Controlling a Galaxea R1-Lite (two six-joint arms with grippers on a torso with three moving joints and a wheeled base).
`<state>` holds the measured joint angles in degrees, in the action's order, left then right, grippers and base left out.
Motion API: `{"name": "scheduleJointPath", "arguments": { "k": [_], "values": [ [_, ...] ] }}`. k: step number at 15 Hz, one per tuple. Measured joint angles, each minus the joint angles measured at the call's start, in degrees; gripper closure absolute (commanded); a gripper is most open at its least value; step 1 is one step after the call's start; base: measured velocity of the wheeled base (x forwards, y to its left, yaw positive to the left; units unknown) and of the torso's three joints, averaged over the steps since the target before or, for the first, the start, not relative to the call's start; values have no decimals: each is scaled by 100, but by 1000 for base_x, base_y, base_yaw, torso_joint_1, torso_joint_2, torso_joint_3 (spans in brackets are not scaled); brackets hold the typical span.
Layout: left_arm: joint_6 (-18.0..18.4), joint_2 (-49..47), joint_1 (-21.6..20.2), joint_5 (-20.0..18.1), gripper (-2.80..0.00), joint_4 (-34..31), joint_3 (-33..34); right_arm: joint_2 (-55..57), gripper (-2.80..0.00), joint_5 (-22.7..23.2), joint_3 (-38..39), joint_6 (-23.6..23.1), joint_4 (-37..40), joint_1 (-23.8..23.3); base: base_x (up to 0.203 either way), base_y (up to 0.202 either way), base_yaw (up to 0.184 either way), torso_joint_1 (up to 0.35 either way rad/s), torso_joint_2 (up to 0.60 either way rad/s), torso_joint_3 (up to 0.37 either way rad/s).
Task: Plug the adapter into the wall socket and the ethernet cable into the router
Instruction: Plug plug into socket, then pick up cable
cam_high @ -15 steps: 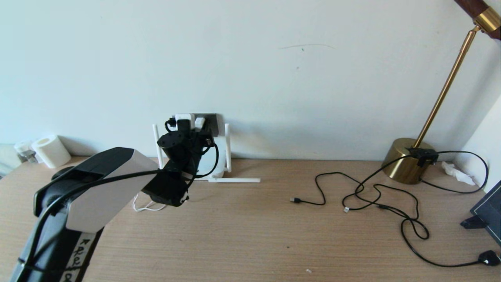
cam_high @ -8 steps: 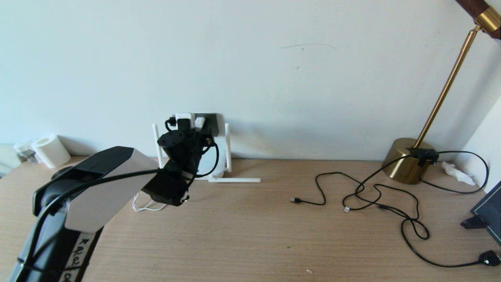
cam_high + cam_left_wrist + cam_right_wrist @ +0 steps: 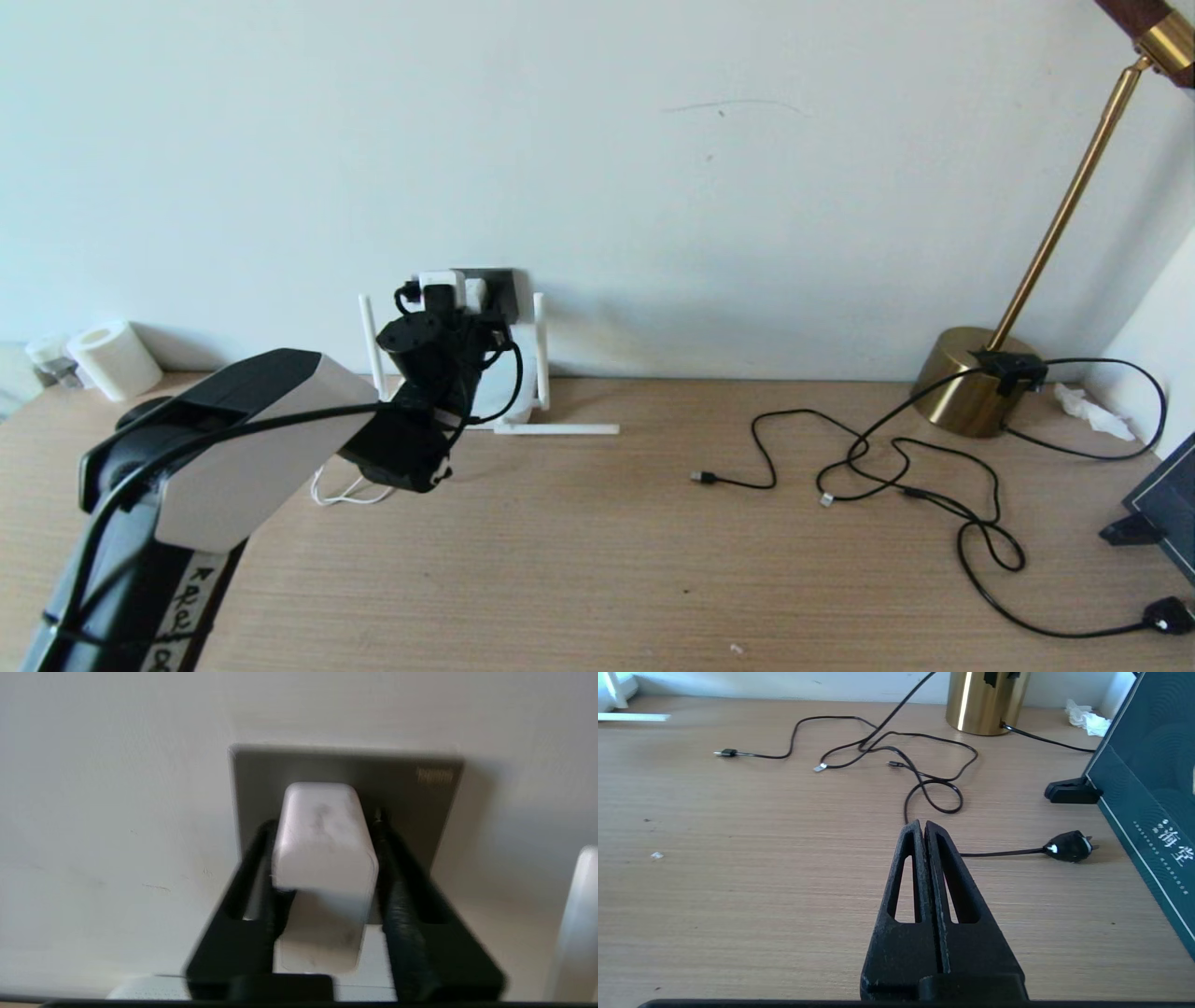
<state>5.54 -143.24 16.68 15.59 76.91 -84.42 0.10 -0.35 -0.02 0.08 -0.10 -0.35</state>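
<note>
My left gripper (image 3: pixel 324 821) is shut on the white adapter (image 3: pixel 327 835), one black finger on each side of it. The adapter's far end is pressed against the dark grey wall socket (image 3: pixel 406 788). In the head view the adapter (image 3: pixel 439 280) sits at the socket (image 3: pixel 502 285) above the router (image 3: pixel 523 369), which my left arm mostly hides. The adapter's thin white cord (image 3: pixel 341 490) loops on the table. The ethernet cable is not in view. My right gripper (image 3: pixel 923 823) hangs shut and empty over the table, and does not show in the head view.
One router antenna (image 3: pixel 555 429) lies flat on the table. Thin black cords (image 3: pixel 896 467) sprawl to the right, one ending in a black plug (image 3: pixel 1069 846). A brass lamp base (image 3: pixel 966 378), a dark framed board (image 3: pixel 1148 788) and a paper roll (image 3: pixel 105 359) stand at the edges.
The left gripper stays at the socket with the adapter and barely moves. Nothing else on the table has moved.
</note>
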Motion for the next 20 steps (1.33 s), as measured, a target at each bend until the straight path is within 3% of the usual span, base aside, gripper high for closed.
{"name": "scheduleJointPath", "arguments": {
  "k": [7,14,19,20],
  "values": [
    [-14,62,49,30,-280,69,138,0,0,2,2,1,2,0,0,0,0,0,0,0],
    [12,989,263,23,-280,396,1476,0,0,4,2,2,2,0,0,0,0,0,0,0],
    [111,2421,586,-7,-280,195,2637,0,0,2,2,0,2,0,0,0,0,0,0,0],
    [136,2745,604,-20,0,159,2970,0,0,2,2,3,4,0,0,0,0,0,0,0]
  ]
}}
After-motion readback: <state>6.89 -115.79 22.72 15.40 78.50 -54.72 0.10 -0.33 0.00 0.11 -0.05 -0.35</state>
